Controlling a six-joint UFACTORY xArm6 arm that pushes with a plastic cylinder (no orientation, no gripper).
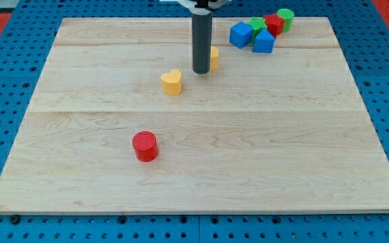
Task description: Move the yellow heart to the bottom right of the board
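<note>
The yellow heart point(171, 82) lies on the wooden board point(262, 142), left of centre in the upper half. My tip point(201, 71) stands just to the heart's upper right, a short gap away. A second yellow block point(213, 57) sits right behind the rod, partly hidden by it; its shape cannot be made out.
A red cylinder point(144, 146) stands at lower left of centre. At the top right is a cluster: two blue blocks point(240, 34) point(264, 42), a green block point(256, 26), a red block point(273, 24) and a green cylinder point(285, 18). Blue pegboard surrounds the board.
</note>
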